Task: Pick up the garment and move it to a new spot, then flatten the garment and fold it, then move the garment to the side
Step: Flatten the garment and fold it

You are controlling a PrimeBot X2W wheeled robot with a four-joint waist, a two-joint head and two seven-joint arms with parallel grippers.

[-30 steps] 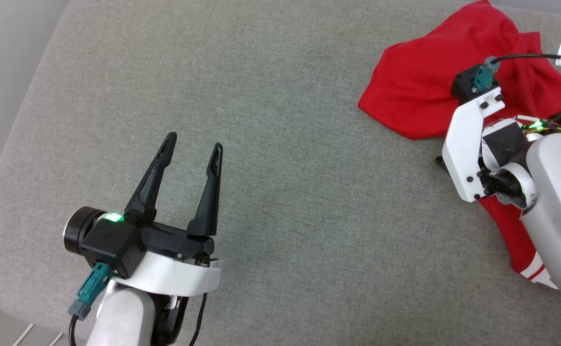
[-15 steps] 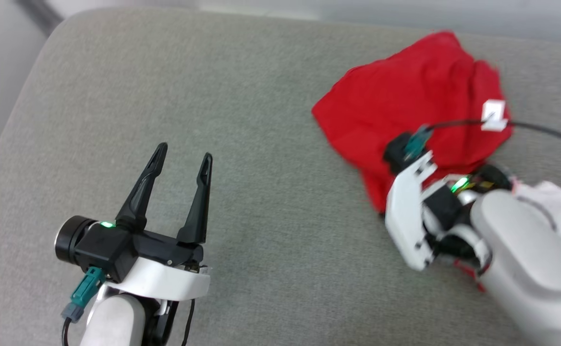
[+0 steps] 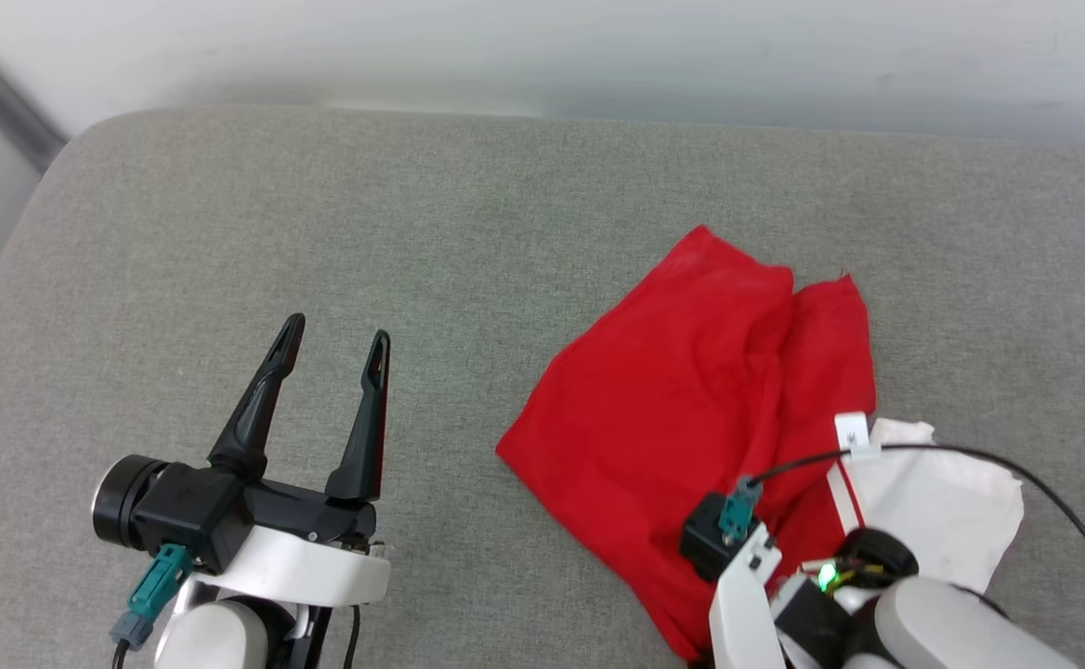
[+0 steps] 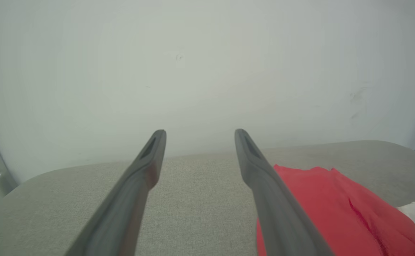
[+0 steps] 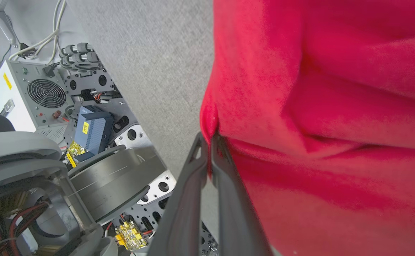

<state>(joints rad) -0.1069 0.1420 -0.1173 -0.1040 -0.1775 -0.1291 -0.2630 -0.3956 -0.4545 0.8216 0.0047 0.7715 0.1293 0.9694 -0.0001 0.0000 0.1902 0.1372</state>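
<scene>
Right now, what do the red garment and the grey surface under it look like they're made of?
The garment looks like thin, soft knit cloth, matte: it drapes in loose folds. The grey surface looks like woven upholstery over padding, matte: fine flecked weave, rounded corner. Exact fibres can't be told.

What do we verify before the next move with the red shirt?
1. Grip: right gripper shut on a folded edge of the red jersey T-shirt: ok.
2. Layers pinched, one or several: cannot tell.
3. Spare arm: left gripper open, apart from the shirt: ok.
4. Support: the shirt's far edge lies well short of the far edge of the grey padded surface: ok.
5. Snag: black cable runs across above the white sleeve; whether it touches the sleeve: cannot tell.
</scene>
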